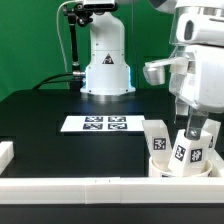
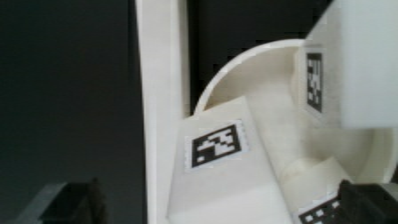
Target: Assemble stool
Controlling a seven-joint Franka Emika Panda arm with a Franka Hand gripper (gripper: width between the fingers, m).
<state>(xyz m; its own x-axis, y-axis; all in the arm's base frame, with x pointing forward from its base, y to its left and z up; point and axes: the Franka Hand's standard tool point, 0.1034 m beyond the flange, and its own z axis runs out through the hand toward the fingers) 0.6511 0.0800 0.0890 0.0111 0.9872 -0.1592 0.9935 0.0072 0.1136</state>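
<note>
The round white seat (image 1: 162, 166) lies at the exterior view's lower right, against the front border bar. A tagged leg (image 1: 157, 138) stands on its far side. A second tagged leg (image 1: 190, 153) stands tilted on the seat, and my gripper (image 1: 195, 134) straddles its top. In the wrist view this leg (image 2: 249, 170) fills the space between my dark fingertips (image 2: 365, 200), with the seat's curved rim (image 2: 249, 80) and another leg's tag (image 2: 317, 80) behind it. My gripper (image 2: 222, 205) is spread wide; one finger stands apart from the leg. The third leg stands on the seat too.
The marker board (image 1: 95, 124) lies mid-table. White border bars run along the front (image 1: 90, 188) and the exterior view's left (image 1: 5, 152); one bar (image 2: 160, 90) shows beside the seat in the wrist view. The arm's base (image 1: 107, 65) stands at the back.
</note>
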